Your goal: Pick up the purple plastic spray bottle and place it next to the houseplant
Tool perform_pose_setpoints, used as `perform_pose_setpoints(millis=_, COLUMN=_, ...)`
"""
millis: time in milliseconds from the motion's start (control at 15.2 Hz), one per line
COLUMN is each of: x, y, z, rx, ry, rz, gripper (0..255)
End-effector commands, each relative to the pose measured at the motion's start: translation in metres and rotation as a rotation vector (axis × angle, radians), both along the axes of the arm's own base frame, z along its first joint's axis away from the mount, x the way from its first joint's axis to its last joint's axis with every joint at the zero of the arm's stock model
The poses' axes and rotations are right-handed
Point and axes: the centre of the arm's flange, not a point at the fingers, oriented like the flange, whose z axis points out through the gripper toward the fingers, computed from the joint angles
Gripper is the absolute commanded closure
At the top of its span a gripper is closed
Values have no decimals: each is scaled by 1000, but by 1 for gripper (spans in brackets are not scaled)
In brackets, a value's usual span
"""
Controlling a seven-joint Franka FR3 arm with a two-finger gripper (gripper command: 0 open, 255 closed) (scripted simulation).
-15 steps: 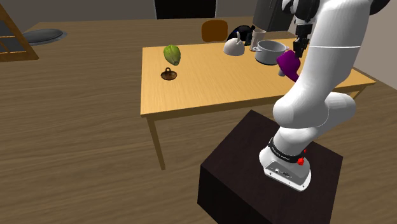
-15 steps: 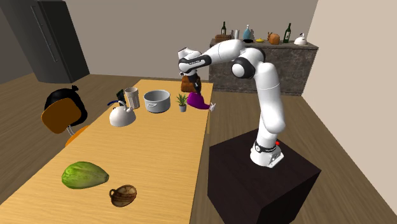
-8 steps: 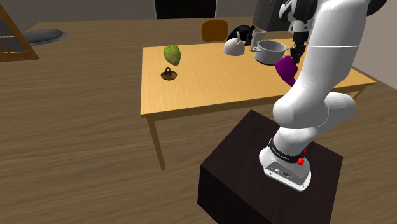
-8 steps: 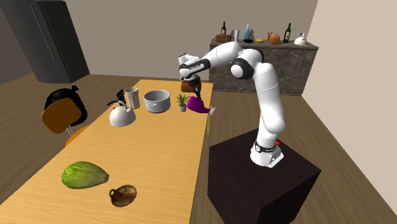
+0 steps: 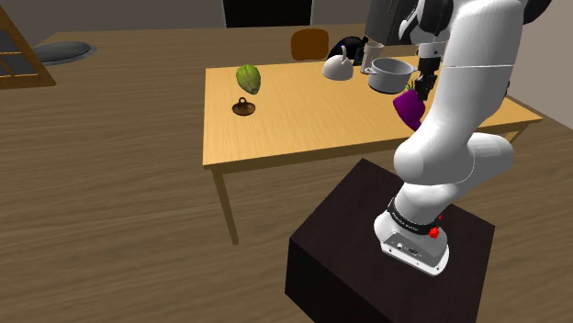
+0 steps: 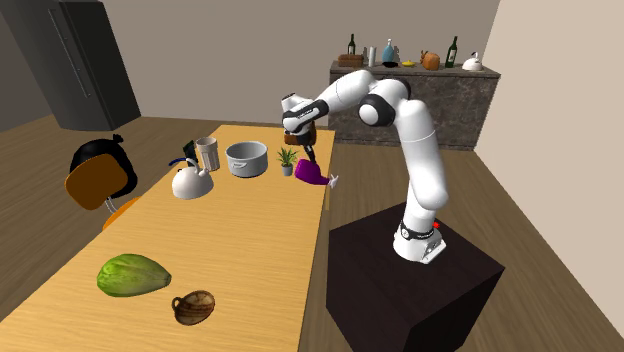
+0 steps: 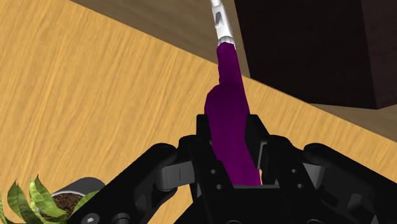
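Jaws: pinching the purple spray bottle [image 7: 230, 127] by its body, closed against both flanks.
Bottle in the jaws: tilted, its body runs out from between them, with the white nozzle end farthest from the hand.
Bottle and houseplant: the bottle sits just beside the houseplant [image 6: 287, 160], on the side away from the grey pot [image 6: 246, 158].
Height: low over the tabletop [image 6: 250, 230]; I cannot tell whether it touches.
Beyond the houseplant: past the pot stand a grey cup [image 6: 207, 153] and a white kettle [image 6: 189, 182].
Stand: the dark box [image 6: 410, 280] stands off the tabletop's edge, on the bottle's side of the houseplant.
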Motion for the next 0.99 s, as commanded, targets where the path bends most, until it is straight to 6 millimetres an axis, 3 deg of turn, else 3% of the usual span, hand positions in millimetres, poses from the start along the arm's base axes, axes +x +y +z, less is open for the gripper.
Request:
perform_pose_setpoints(millis=0, x=1, y=-1, z=-10, rx=0, ry=0, rz=0, gripper=255)
perform_pose_setpoints(millis=396, x=1, y=-1, z=-41, rx=0, ry=0, rz=0, gripper=255)
perform_pose_setpoints(millis=924, x=1, y=-1, z=-41, rx=0, ry=0, rz=0, gripper=255)
